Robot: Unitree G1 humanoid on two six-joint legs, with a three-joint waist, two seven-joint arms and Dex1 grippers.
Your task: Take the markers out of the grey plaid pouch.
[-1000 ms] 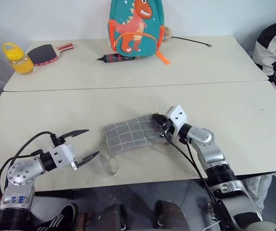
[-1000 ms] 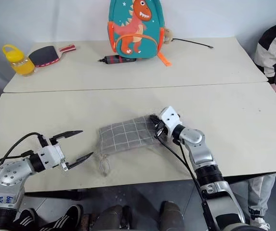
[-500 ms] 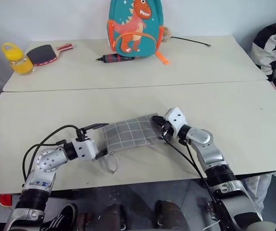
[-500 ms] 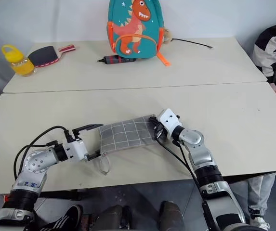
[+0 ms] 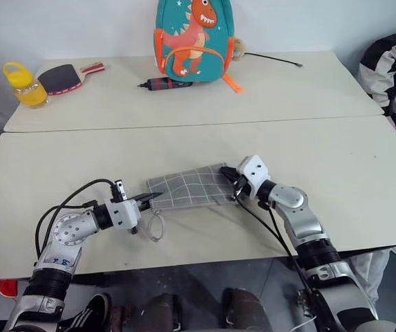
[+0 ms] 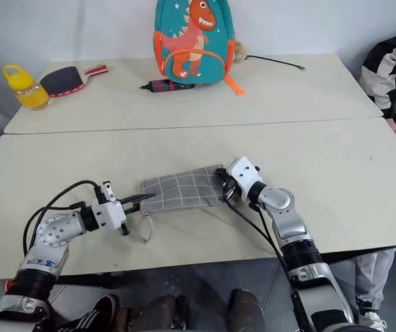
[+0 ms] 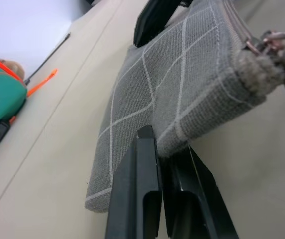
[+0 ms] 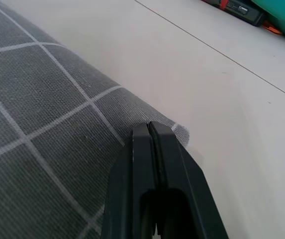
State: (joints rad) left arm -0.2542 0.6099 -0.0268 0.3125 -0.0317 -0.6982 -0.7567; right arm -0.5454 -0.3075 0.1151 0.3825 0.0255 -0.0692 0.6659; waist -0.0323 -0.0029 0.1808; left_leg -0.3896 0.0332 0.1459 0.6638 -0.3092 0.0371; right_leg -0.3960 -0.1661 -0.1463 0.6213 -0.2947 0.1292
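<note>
The grey plaid pouch (image 5: 187, 189) lies in the middle of the bench (image 5: 59, 173), pinched at one end by the left gripper (image 5: 149, 198) and at the other by the right gripper (image 5: 236, 181), so I think the zipper must be opened next.

Two pale beige tables (image 5: 363, 173) set edge to edge, seam running across. Near table — grey plaid pouch (image 5: 191, 188) lies flat near the front middle, its looped cord (image 5: 157, 227) trailing toward the front edge. Far table — teal dinosaur backpack (image 5: 194, 38) upright at the back, dark pen-like tool (image 5: 164, 84) just beside it, thin black cable (image 5: 275, 59), red-and-black paddle (image 5: 63, 77), yellow bottle (image 5: 25, 84) at the left end.
</note>
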